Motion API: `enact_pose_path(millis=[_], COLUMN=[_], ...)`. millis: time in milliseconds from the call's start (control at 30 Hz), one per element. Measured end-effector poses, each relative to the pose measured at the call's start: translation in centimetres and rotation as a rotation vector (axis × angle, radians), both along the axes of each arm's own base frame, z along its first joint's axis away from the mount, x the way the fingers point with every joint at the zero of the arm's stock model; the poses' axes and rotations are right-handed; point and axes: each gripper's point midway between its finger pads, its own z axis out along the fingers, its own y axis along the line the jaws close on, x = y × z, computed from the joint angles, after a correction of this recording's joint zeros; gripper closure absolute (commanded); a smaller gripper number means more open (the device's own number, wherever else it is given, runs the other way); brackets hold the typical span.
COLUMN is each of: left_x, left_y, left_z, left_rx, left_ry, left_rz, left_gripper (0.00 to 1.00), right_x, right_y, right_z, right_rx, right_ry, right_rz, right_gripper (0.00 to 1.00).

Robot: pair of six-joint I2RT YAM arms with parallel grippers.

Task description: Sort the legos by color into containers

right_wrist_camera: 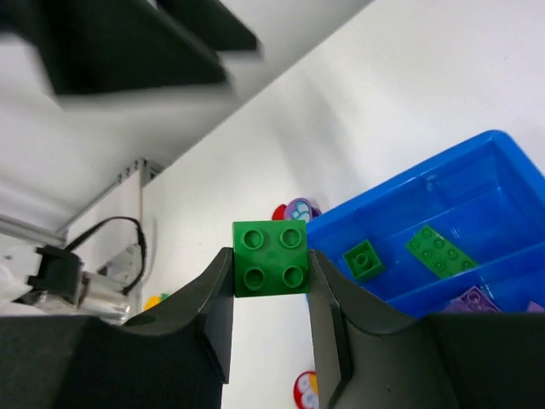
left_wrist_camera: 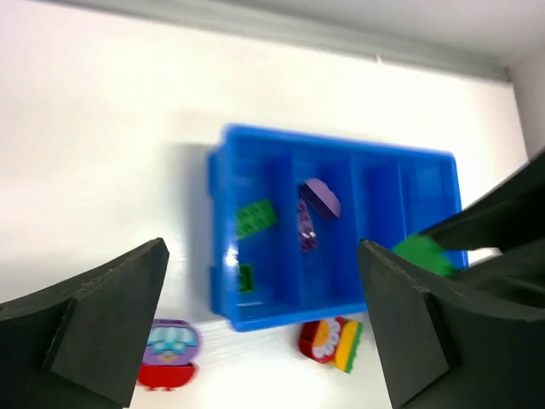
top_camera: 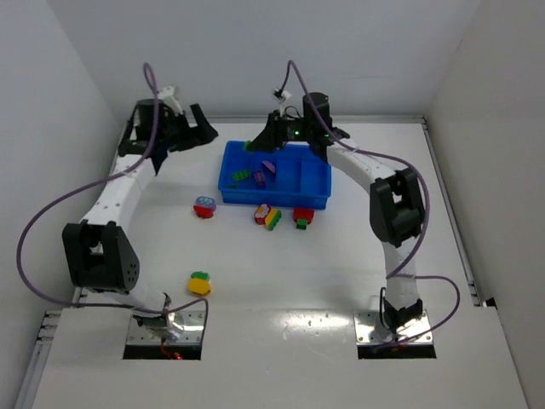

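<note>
The blue tray (top_camera: 317, 175) sits at the table's far middle. Its leftmost compartment holds green bricks (top_camera: 241, 176), the one beside it purple pieces (top_camera: 269, 166). My right gripper (top_camera: 253, 146) is shut on a green four-stud brick (right_wrist_camera: 271, 257) and holds it above the tray's far left corner. My left gripper (top_camera: 200, 132) is open and empty, raised left of the tray. On the table near the tray lie a purple-and-red piece (top_camera: 204, 207), a red-and-yellow piece (top_camera: 267, 215) and a red-and-green piece (top_camera: 303, 216). A yellow-and-green piece (top_camera: 199, 283) lies nearer the left base.
In the left wrist view the tray (left_wrist_camera: 383, 196) lies below the open fingers (left_wrist_camera: 102, 324), with the held green brick (left_wrist_camera: 423, 253) at its right. The two right compartments show nothing in them. White walls close in the table on the left, back and right.
</note>
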Motion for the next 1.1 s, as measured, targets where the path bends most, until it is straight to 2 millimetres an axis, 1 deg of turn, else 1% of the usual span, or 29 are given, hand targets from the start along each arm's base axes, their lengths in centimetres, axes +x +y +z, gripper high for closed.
enact_pose_path(millis=[33,100,133,167,200,233,333,400,433,500,567,633,700,800,833,933,967,1067,1100], left_x=[0.1,0.0,-0.1,-0.3,-0.5,-0.7,-1.7,-2.0,-2.2,-2.3,-2.4,-2.5,-2.7,-3.0,-3.2,-3.9,-4.3,-6.5,-7.3], left_y=[1.4,4.0,4.9,5.8,6.2,6.4,5.9,5.6,5.6,5.6,5.7,5.8,5.8,5.9,5.9,5.5,5.3,4.4,4.2], left_z=[1.1,2.4,2.6,2.5,2.1,1.7,-0.2,-0.7,-0.8,-0.9,-1.1,-1.4,-1.6,-2.1,-2.2,-2.6,-2.7,-2.9,-3.0], left_rx=[-0.015,-0.038,-0.045,-0.055,-0.065,-0.074,-0.105,-0.114,-0.116,-0.116,-0.112,-0.099,-0.079,-0.048,-0.036,0.002,0.016,0.080,0.111], left_ry=[-0.025,-0.054,-0.060,-0.059,-0.052,-0.039,0.013,0.031,0.038,0.045,0.054,0.061,0.064,0.070,0.072,0.070,0.069,0.061,0.057], left_rz=[0.024,0.061,0.076,0.084,0.082,0.078,0.043,0.031,0.028,0.029,0.034,0.031,0.021,-0.001,-0.012,-0.086,-0.116,-0.254,-0.305], left_gripper=[0.00,0.00,0.00,0.00,0.00,0.00,0.00,0.00,0.00,0.00,0.00,0.00,0.00,0.00,0.00,0.00,0.00,0.00,0.00], right_x=[0.2,0.6,0.7,0.8,0.9,1.0,1.7,2.0,2.2,2.7,3.0,3.1,3.0,2.7,2.7,2.5,2.5,2.3,2.0], right_y=[0.6,2.0,2.3,2.7,3.0,3.1,3.2,3.3,3.4,3.6,3.8,4.1,4.5,4.8,4.7,4.8,4.8,4.7,4.4], right_z=[-0.9,-3.0,-4.0,-5.1,-6.2,-7.1,-9.4,-10.0,-10.2,-10.6,-11.3,-12.3,-13.2,-14.6,-15.0,-15.4,-15.4,-15.1,-14.8], right_rx=[-0.012,-0.045,-0.063,-0.086,-0.112,-0.139,-0.223,-0.249,-0.260,-0.279,-0.302,-0.328,-0.352,-0.389,-0.400,-0.420,-0.423,-0.429,-0.431], right_ry=[0.003,0.008,0.015,0.021,0.025,0.025,0.002,-0.019,-0.029,-0.054,-0.070,-0.079,-0.085,-0.090,-0.091,-0.099,-0.104,-0.116,-0.122], right_rz=[0.001,-0.002,-0.010,-0.020,-0.030,-0.047,-0.101,-0.117,-0.124,-0.139,-0.153,-0.163,-0.168,-0.170,-0.170,-0.170,-0.168,-0.160,-0.155], right_gripper=[0.98,0.97,0.97,0.94,0.92,0.92,0.88,0.88,0.86,0.71,0.59,0.54,0.46,0.31,0.29,0.24,0.24,0.21,0.17])
